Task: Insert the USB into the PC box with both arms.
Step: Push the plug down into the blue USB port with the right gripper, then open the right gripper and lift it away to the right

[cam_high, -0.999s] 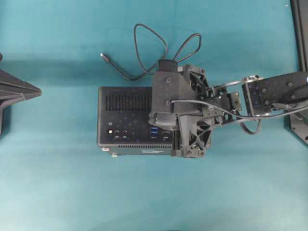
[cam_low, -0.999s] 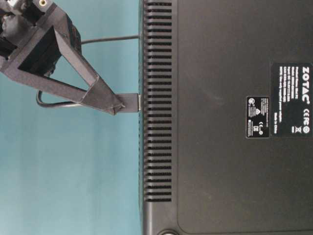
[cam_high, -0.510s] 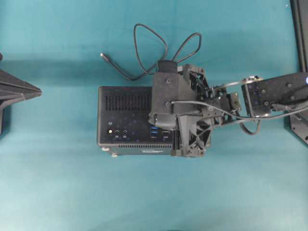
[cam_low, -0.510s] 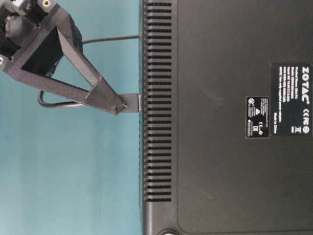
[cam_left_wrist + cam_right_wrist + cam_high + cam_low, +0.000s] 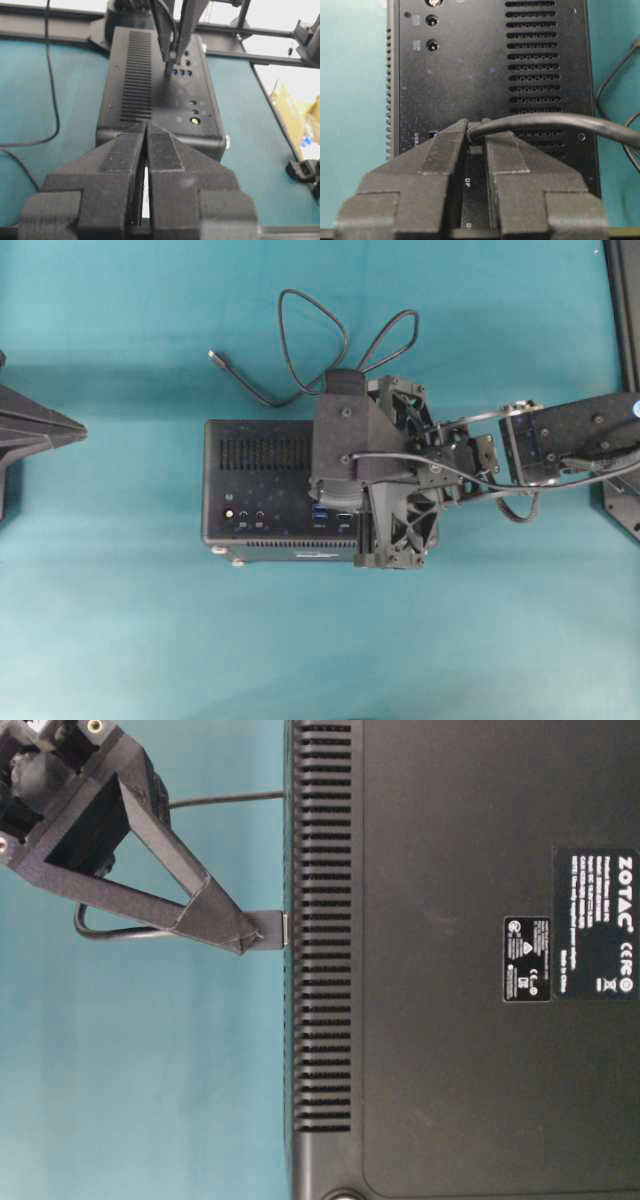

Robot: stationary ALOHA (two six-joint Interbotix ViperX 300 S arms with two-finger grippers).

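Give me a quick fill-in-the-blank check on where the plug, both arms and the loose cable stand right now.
1. The right gripper has its fingers around the ____, which meets the PC box.
2. The left gripper has its fingers pressed ____ and holds nothing.
3. In the overhead view, the loose cable loops on the ____ table.

Missing words: USB; together; teal

A teal desk (image 5: 120,620) lay under my reach, plain and matte. Black frame rails (image 5: 60,22) ran along its far edge, and another black rail (image 5: 625,300) stood at the right. Past the desk sat some blurred yellow clutter (image 5: 292,107).
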